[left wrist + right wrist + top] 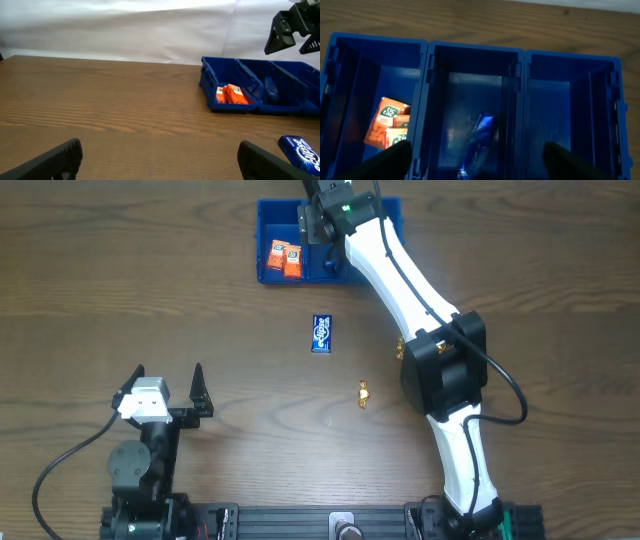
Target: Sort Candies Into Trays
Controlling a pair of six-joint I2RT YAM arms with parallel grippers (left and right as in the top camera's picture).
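Nearest us, toward the near left corner of the surface [80, 300], the left fingers [199, 385] stand wide apart with nothing between them. Out toward the middle lies a gold candy [363, 392], and a second gold piece [398, 350] sits just beside the right arm's elbow; a little farther on lies a blue bar [320, 333], flat and apart from the rest. At the far edge sits the tray [427, 55], with orange packs [387, 122] in one end compartment and a blue candy [479, 137] in the middle one; the right fingers [395, 157] hang above that middle compartment, wide and holding nothing.

We judge three pieces are left to sort. The elbow could sweep the gold piece beside it as the arm comes back; the small gold candies could slip from a pinch; low fingers could catch a divider and shove the tray.
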